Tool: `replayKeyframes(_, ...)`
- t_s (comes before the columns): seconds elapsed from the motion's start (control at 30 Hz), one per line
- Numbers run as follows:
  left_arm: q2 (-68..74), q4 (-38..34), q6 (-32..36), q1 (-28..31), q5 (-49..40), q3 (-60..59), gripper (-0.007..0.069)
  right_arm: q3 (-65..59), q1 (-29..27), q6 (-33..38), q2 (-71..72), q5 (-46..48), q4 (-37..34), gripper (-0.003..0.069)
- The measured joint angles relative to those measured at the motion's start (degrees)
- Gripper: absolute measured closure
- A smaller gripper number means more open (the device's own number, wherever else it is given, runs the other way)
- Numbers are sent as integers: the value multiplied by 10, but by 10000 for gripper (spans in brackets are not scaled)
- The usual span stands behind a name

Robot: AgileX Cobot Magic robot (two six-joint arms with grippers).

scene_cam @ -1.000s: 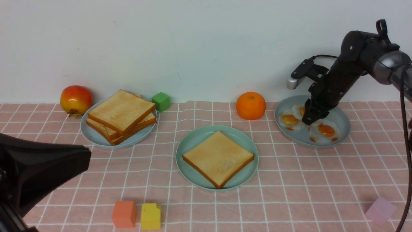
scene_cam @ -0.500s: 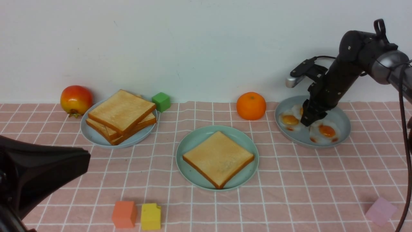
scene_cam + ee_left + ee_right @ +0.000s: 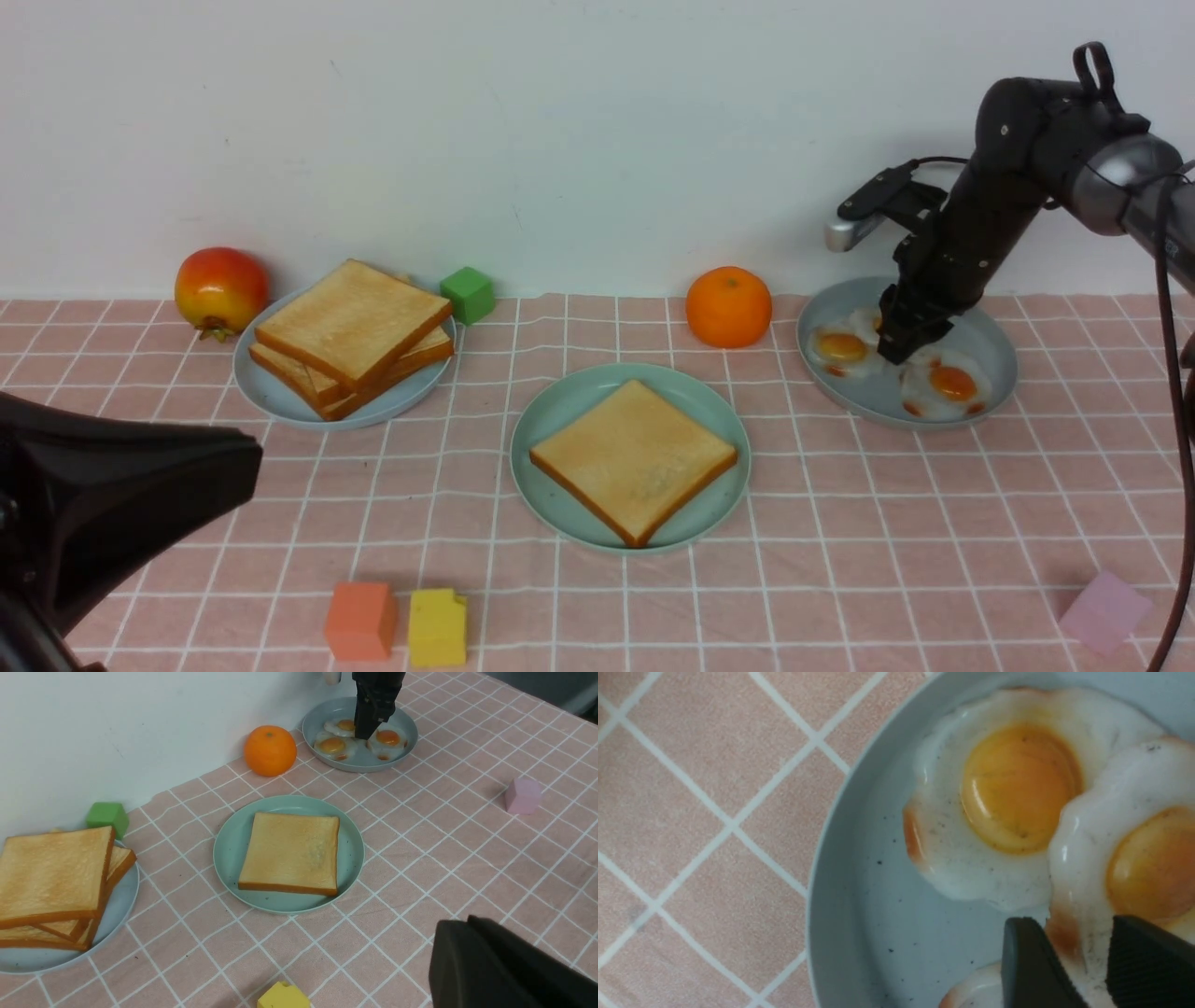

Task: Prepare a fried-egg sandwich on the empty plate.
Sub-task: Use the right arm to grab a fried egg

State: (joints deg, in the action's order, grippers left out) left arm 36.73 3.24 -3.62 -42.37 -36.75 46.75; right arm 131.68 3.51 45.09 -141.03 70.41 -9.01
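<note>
The mint-green plate [image 3: 560, 411] sits mid-table with one toast slice [image 3: 633, 457] on it; both also show in the left wrist view, plate [image 3: 229, 844] and toast [image 3: 292, 851]. No egg lies on the toast. Three fried eggs lie in the grey-blue dish [image 3: 990, 345] at the back right. My right gripper [image 3: 896, 353] reaches down into the dish among them. In the right wrist view my right gripper [image 3: 1073, 928] is part open at the white, brown-edged rim of one fried egg [image 3: 1148, 858]. My left gripper [image 3: 460, 926] hangs shut and empty above the cloth at the front left.
A stack of plain toast [image 3: 350, 322] sits on a pale blue plate [image 3: 271, 397] at the back left, with a red-yellow fruit [image 3: 221, 287] and a green cube [image 3: 468, 294] beside it. An orange [image 3: 728, 305] stands left of the egg dish. Orange [image 3: 359, 621], yellow [image 3: 437, 627] and pink [image 3: 1102, 609] blocks lie near the front edge.
My right arm has risen slightly over the egg dish, and the front right egg has shifted a little. The left arm has not moved.
</note>
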Motion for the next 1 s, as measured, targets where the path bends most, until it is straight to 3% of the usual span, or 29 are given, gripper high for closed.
replayKeyframes(0.4, 0, 1, 1, 0, -17, 0, 602, 0, 2, 0, -11, -1, -2, 396)
replayKeyframes(1.0, 0, 1, 1, 0, -21, 0, 601, 4, 4, -3, -14, -5, 14, 636)
